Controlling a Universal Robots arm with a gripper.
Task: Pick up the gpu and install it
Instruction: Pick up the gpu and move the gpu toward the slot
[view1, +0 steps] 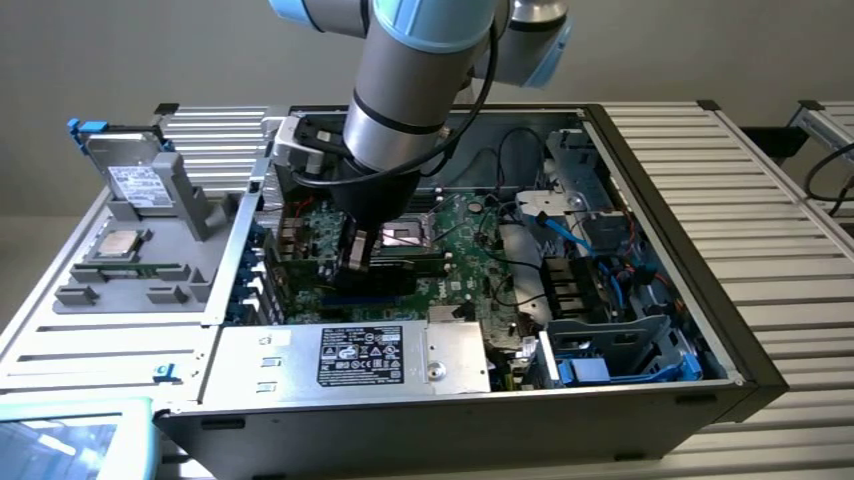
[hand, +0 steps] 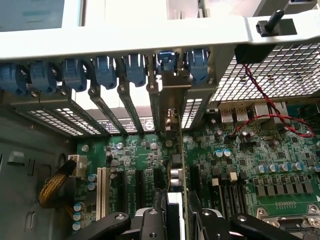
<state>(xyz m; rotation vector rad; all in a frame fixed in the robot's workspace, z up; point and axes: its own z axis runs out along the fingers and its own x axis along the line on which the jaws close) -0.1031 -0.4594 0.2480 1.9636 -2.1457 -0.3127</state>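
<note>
1. Two black metal fingers of the tool (hand: 176, 222) pinch the gpu (hand: 179, 165), a thin rectangular card seen edge-on, with a green board on one face and a dark shroud on the other.
2. The card stands upright inside the open grey steel computer case (view1: 441, 440), just above the large green motherboard (hand: 240, 165). Its silver metal bracket (hand: 172, 82) sits close to the rear slot openings, under a row of blue plastic latches (hand: 105, 70).
3. To seat well, I judge, the card's lower edge should run parallel to the long black plastic expansion slots (hand: 141, 187) and sit directly over one; any tilt could jam the contacts.
4. Pressure is best kept straight down and even, since the board looks stiff but brittle and the slot walls are narrow.
5. Thin red wires (hand: 260, 100) lie well apart from the card, by the perforated metal panel (hand: 280, 70).
</note>
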